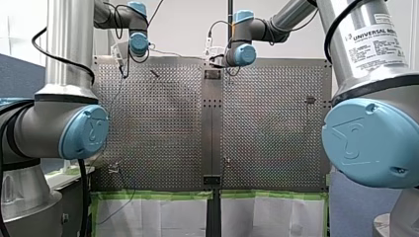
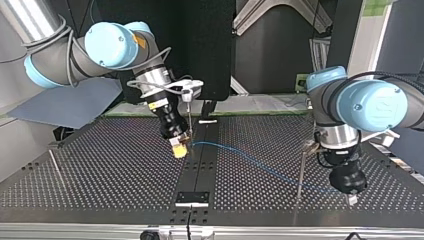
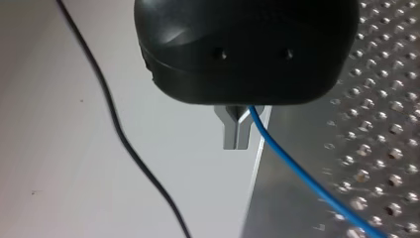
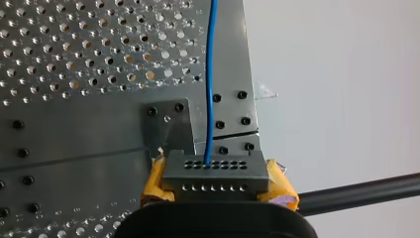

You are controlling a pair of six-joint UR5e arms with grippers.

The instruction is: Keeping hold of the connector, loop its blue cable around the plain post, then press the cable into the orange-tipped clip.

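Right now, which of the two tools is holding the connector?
My right tool, yellow pads clamped on the grey connector; my left tool holds only the blue cable.

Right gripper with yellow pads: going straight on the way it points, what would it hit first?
Beyond its held grey connector, probably the perforated metal table, near its dark centre strip; depth unclear.

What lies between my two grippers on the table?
The top view shows the blue cable running from the connector in my right gripper to my left gripper. A thin upright post stands near the left gripper.
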